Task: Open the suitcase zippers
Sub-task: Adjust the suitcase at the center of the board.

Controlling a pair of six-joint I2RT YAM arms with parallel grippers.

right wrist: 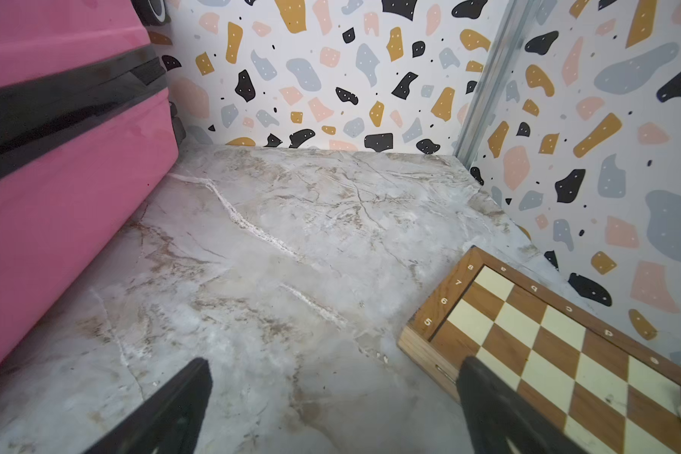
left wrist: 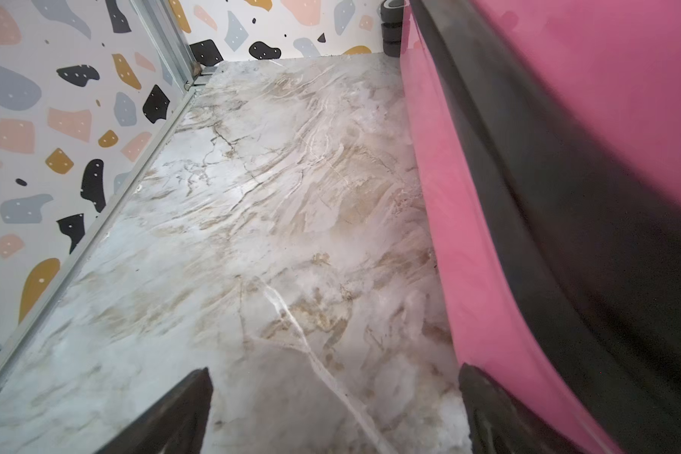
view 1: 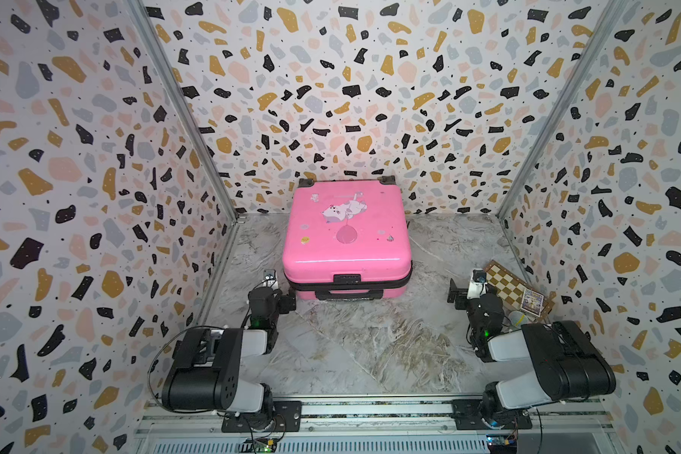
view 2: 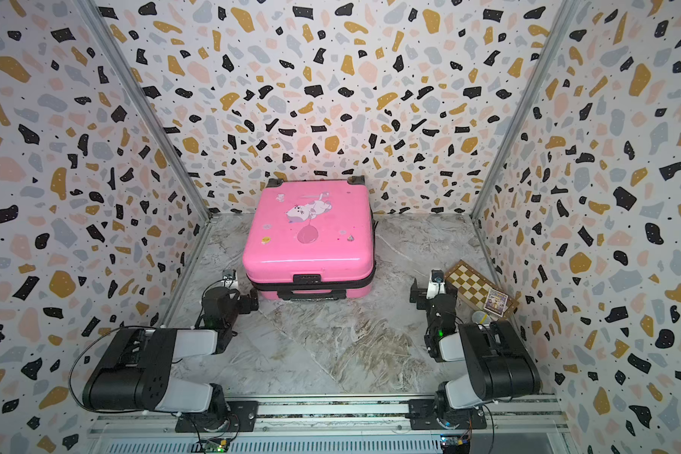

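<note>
Between the wide-spread fingers point(left wrist: 181, 416) of the left gripper point(left wrist: 335, 377) lies only bare marble table point(left wrist: 252, 236); they hold nothing. Just past one of those fingers rises the pink suitcase point(left wrist: 468, 243), lying flat with its two shell halves closed together. It is so near that finger that I cannot tell whether they touch. The zippers point(left wrist: 559, 204) run as a black band between the halves, on the far side of that same finger. In both top views this gripper sits right at the suitcase's near corner, to one side of the black lock block point(view 1: 346, 278) and handle point(view 1: 348, 295). The right gripper point(right wrist: 335, 365) is also spread wide and empty over the marble. One of its fingers crosses the edge of a wooden chessboard point(right wrist: 547, 346), and the suitcase stands well off beyond the other finger.
</note>
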